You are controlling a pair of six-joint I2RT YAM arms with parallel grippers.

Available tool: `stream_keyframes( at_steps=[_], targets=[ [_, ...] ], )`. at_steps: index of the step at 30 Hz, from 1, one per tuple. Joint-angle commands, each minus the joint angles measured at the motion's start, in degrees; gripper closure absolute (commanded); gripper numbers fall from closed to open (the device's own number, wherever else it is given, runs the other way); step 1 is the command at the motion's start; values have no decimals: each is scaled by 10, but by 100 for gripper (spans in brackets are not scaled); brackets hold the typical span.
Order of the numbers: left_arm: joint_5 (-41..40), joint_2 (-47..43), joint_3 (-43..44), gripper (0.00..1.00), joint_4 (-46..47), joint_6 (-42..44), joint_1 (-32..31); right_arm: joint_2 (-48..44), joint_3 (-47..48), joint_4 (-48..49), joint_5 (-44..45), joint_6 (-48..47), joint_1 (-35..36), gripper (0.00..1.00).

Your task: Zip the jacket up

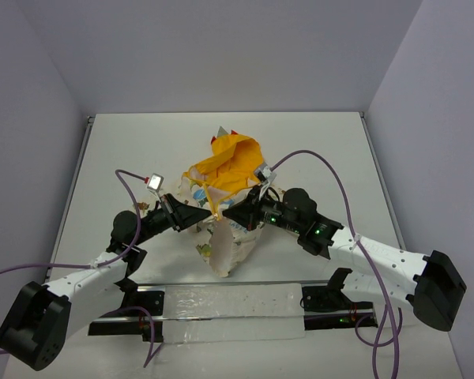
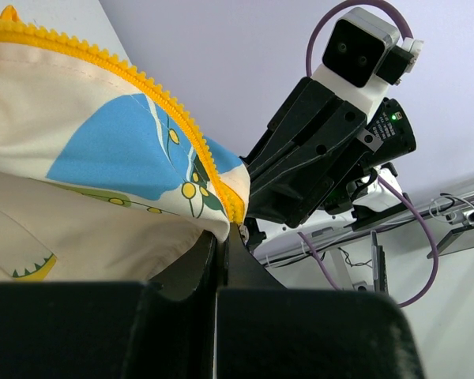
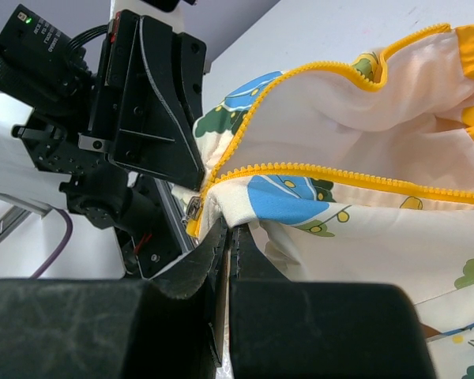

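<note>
Cream printed fabric with yellow-orange lining: the jacket (image 1: pixel 231 167) lies bunched on the white table (image 1: pixel 142 150), front unzipped. Its yellow zipper teeth (image 3: pixel 340 170) run in two rows that spread apart from the metal slider (image 3: pixel 193 209) at the jacket's lower edge. Left gripper (image 1: pixel 211 212) is at the jacket's near-left side, fingers pressed together on the cream hem at the foot of one row. Right gripper (image 1: pixel 224 212) is at the jacket's near-right side, likewise clamped on fabric just beside the slider, with the two grippers' tips almost meeting
</note>
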Motion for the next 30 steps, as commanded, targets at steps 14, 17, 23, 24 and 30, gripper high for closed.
stream_keyframes(
  at_steps=[14,17,23,24,30],
  targets=[
    [30,16,1,100,38,-1,-13,22,62,93,48,7,-19,100],
    [26,7,6,100,24,7,-12,29,70,91,24,8,-33,100],
    [28,8,14,100,22,10,-13,33,58,96,0,17,-42,100],
    [27,8,14,100,22,10,-12,31,53,102,-1,21,-42,100],
    [21,16,12,100,11,14,-12,15,34,106,-13,33,-42,100]
  ],
)
